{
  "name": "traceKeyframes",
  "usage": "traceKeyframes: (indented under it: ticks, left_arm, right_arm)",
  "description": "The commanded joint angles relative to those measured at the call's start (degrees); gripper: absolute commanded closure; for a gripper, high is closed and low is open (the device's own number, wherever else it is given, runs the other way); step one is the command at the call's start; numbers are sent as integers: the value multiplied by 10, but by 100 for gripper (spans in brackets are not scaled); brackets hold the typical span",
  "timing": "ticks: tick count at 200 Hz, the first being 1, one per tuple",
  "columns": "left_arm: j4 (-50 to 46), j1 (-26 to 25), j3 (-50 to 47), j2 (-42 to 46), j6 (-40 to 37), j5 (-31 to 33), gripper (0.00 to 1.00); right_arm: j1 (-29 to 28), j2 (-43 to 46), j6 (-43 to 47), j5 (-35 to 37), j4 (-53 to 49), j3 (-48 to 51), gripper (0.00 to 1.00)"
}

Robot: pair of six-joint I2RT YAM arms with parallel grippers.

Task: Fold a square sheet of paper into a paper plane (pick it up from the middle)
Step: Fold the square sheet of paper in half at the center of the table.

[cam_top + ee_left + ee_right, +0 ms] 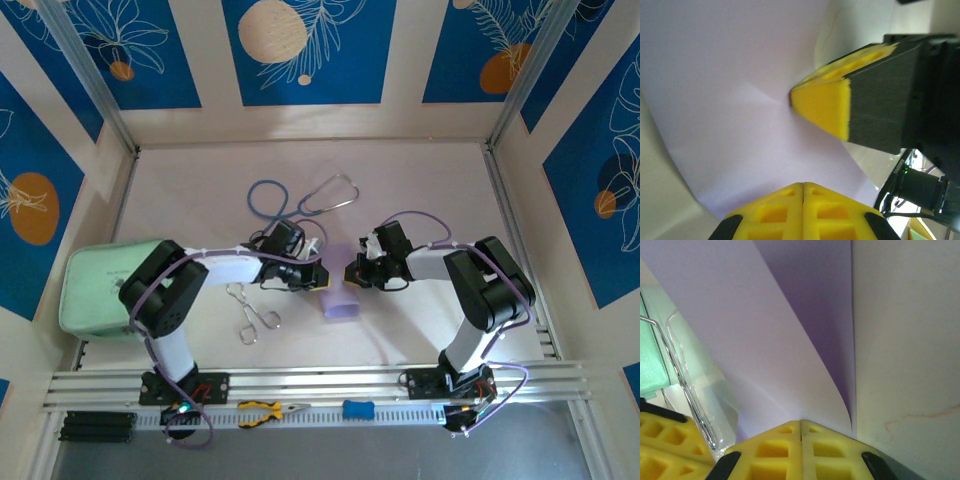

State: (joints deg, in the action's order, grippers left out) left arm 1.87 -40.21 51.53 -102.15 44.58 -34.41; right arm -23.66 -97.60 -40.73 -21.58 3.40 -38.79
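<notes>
Both pincers shut at the lilac sheet over the middle of the table

The left gripper [803, 187] has its yellow pads pressed together on nothing, by the curled side of the square sheet of paper [730, 100]; the right gripper [801, 424] is likewise clamped, nipping the sheet further in, where faint creases fan out from its tip; between them the paper bows in a loose curl, not yet a crisp fold; the forceps [252, 318] lie just to the left, the stethoscope [300, 200] further off, the mint-green pouch [95, 285] at the left edge. Risks, as I judge them: pulling the right grip away could tear so thin a sheet; an uneven press could set the crease askew; the one hold could slip.
</notes>
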Motion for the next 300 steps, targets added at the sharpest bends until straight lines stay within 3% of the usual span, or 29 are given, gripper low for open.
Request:
traceKeyframes:
  ticks: [1,72,149,232,300]
  left_arm:
    - [-16,-1,-14,-15,-2,7,97]
    - [-87,-2,-51,1,-64,62,97]
    - [-16,-14,-11,34,14,2,97]
    - [-8,-37,-79,8,21,14,97]
    - [-22,-41,-103,61,17,18,96]
  right_arm:
    - [-3,-25,3,82,-63,23,100]
    - [-3,-23,3,84,-63,24,100]
    - [-4,-18,2,87,-65,26,100]
    - [-4,-13,2,88,-67,28,100]
    - [-4,-13,2,88,-66,30,100]
